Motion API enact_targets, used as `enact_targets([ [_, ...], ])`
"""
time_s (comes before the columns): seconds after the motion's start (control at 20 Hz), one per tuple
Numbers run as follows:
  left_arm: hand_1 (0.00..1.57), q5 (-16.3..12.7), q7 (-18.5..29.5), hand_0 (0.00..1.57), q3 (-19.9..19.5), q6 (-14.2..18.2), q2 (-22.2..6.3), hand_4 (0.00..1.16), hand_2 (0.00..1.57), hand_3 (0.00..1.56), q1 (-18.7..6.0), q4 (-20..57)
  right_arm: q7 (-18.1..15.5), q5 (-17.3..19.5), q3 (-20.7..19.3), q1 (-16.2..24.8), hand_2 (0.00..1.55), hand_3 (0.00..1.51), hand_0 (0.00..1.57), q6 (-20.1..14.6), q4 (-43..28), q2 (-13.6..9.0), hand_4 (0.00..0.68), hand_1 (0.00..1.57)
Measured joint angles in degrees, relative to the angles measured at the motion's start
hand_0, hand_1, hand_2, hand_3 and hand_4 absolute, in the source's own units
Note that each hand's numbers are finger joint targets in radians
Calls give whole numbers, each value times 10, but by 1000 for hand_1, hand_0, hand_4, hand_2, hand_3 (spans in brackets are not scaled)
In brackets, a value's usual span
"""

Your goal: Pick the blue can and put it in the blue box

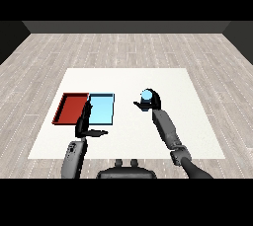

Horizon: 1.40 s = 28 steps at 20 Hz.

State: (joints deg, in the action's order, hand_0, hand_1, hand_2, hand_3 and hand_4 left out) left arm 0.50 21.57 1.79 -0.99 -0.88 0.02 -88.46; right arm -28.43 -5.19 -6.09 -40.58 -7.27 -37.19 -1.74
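The blue can (146,95) stands upright right of the table's middle, and my right hand (151,102) is curled round it, thumb pointing left. The light blue tray (102,109) lies to the left, next to the red tray (70,108). My left hand (84,121) hovers over the near left corner of the blue tray with straight fingers pointing away and the thumb stuck out to the right, holding nothing. The can is apart from the blue tray, to its right.
The white table (128,141) spreads around the trays, with bare surface between the blue tray and the can. A wooden floor surrounds the table.
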Motion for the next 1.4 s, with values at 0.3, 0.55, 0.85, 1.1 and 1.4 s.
enact_targets([
  [0.3, 0, 1, -6, 0, 31, 27, 7, 0, 0, 0, -20, 17, 59, 11, 49, 92, 1471, 1353, 1448, -4, -165, 12, 539, 1448],
  [0.55, 0, -9, -34, 0, 57, 45, 8, 0, 0, 0, -43, 11, 108, 16, 96, 168, 1462, 1348, 1443, -15, -289, 13, 562, 1443],
  [0.85, 0, -31, -47, 0, 89, 61, 8, 0, 0, 0, -64, 22, 119, 18, 110, 186, 1473, 1382, 1472, -8, -331, 12, 560, 1472],
  [1.1, 0, -50, -40, 0, 125, 85, 9, 0, 0, 0, -88, 42, 143, 19, 118, 165, 1469, 1383, 1443, -19, -342, 13, 566, 1443],
  [1.4, 0, -55, -46, 0, 148, 95, 9, 0, 0, 0, -111, 56, 151, 16, 135, 154, 1469, 1383, 1452, -28, -354, 15, 547, 1452],
])
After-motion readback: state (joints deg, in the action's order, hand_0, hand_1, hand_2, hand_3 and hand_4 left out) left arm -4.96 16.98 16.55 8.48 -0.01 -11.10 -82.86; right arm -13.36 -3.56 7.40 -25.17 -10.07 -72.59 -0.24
